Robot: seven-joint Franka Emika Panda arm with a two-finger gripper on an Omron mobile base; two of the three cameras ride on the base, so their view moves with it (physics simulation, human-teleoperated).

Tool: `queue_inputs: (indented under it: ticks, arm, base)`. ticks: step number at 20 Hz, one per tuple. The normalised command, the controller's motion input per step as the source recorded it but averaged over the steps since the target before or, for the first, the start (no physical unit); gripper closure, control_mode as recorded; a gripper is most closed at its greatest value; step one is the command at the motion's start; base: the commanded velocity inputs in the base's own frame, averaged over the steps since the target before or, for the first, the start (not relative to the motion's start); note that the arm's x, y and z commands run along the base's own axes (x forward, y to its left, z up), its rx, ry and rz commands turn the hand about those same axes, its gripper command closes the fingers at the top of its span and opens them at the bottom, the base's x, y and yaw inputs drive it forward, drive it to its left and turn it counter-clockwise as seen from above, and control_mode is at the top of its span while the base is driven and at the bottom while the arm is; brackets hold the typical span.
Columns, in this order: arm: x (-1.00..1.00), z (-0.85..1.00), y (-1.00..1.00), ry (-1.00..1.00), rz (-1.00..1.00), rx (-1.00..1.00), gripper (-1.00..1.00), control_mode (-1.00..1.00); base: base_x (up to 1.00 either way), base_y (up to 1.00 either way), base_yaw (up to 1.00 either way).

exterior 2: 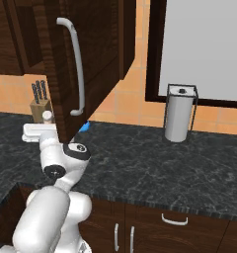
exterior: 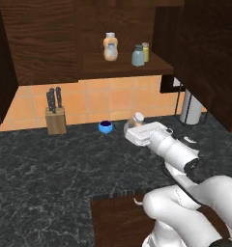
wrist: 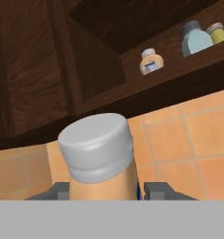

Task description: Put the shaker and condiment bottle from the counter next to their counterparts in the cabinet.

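From the left base view, the gripper [exterior: 135,126] reaches over the worktop [exterior: 50,164], its fingers around the condiment bottle [exterior: 137,118]; on the cabinet [exterior: 127,67] shelf stand the shaker [exterior: 137,55], a yellow-green shaker [exterior: 146,51] and a paler bottle [exterior: 110,47]. Hand view: the bottle sits between both fingers [wrist: 60,190], which look closed against it.

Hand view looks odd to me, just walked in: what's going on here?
The claw sits around the condiment bottle low over the counter, one finger on each side. Whether it is clamped is unclear. In the cabinet, the shaker already stands beside the yellow-green shaker, with the paler bottle further left.
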Motion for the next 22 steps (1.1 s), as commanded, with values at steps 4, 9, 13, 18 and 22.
queue_inputs:
  ticks: [4,9,13,18,22]
  arm:
    - [-0.79,0.85,0.35,-0.06,0.0,-0.01,1.0,-1.0]
    - [-0.73,0.85,0.07,-0.01,0.0,0.0,1.0,-1.0]
    - [-0.57,0.91,0.0,0.02,0.0,0.0,1.0,-1.0]
    - [-0.27,0.97,0.0,0.1,-0.01,0.0,1.0,-1.0]
    - [-0.07,0.91,0.0,0.14,-0.03,0.0,1.0,-1.0]
  base:
    - [0.0,0.0,0.0]
    - [0.0,0.0,0.0]
    - [0.0,0.0,0.0]
    - [0.0,0.0,0.0]
    - [0.0,0.0,0.0]
